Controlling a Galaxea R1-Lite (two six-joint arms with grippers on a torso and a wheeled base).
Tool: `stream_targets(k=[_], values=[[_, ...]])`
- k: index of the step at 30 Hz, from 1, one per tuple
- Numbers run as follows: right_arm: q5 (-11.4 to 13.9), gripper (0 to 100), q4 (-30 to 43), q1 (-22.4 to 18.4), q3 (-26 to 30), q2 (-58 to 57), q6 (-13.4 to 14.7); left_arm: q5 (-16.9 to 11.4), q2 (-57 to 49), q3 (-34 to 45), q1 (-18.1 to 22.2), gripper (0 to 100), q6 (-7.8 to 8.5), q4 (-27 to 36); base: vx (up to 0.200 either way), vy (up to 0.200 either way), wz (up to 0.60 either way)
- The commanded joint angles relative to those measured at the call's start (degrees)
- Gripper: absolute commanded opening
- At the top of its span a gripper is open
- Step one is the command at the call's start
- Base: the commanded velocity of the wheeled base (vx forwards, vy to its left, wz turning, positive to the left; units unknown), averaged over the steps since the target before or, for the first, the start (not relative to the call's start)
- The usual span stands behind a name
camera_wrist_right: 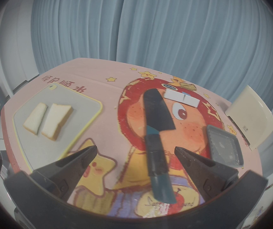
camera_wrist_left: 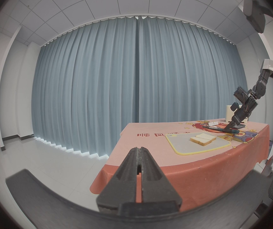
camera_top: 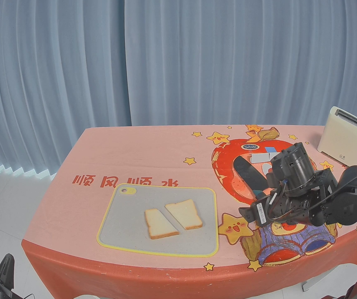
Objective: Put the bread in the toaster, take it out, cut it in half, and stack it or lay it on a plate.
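Blue-grey pleated curtain [camera_top: 178, 50] behind; pale floor below it.

Table [camera_top: 145, 154] under a pink cloth printed with cartoons and stars.

Grey cutting board [camera_top: 124, 225] with a yellow rim, lying near the table's front edge, left of centre.

Cream toaster [camera_top: 347, 136] at the far right corner, slot up, nothing showing in the slot.

Black-bladed knife [camera_wrist_right: 157, 128] with a teal-tipped handle, flat on the cloth right of the board, blade pointing to the far edge.

Dark square dish [camera_wrist_right: 224, 145] between knife and toaster, near the right edge; probably the plate.

Two bread halves on the board's middle, lying flat, close together with a slim diagonal gap: left half [camera_top: 160, 224], right half [camera_top: 184, 214]. Cutting looks done; plating is left.

Right gripper [camera_wrist_right: 136, 149] above the knife handle, jaws spread wide, nothing held. Whether it touches the handle, cannot tell.

Left gripper [camera_wrist_left: 139, 172] low, off the table's front left corner, jaws pressed together on nothing.

Handling, by judgement: the halves are light, soft in the crumb, firmer and crumbly at the browned crust. A hard pinch would likely crush them. Flat on a smooth board, they may slide when nudged. Best hold seems across the short width, pads on opposite crust edges, pressed lightly.
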Motion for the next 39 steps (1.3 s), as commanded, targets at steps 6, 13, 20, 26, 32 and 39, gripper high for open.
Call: stream_targets(k=[6,13,20,26,32,39], values=[[0.8,100,0.2,-3.9,1.4,-1.6,2.2,0.0,-0.8,1.0,0.1,0,-0.08,0.0,0.0,0.0,0.0],[4.4,100,-0.5,-6.1,1.0,-0.1,3.4,0.0,-0.7,1.0,0.1,0,0.01,0.0,0.0,0.0,0.0],[4.6,100,-0.8,-6.5,0.4,2.8,3.4,0.0,-0.8,1.0,0.1,0,0.01,0.0,0.0,0.0,0.0],[4.6,100,-0.8,-6.4,-0.3,4.0,3.3,0.0,-0.7,1.0,0.1,0,0.01,0.0,0.0,0.0,0.0],[4.6,100,-0.8,-6.5,-0.3,4.7,3.5,0.0,-0.7,1.0,0.1,0,0.01,0.0,0.0,0.0,0.0],[4.8,0,-0.8,-6.5,0.0,5.9,3.9,0.0,-0.8,1.0,0.1,0,0.01,0.0,0.0,0.0,0.0]])
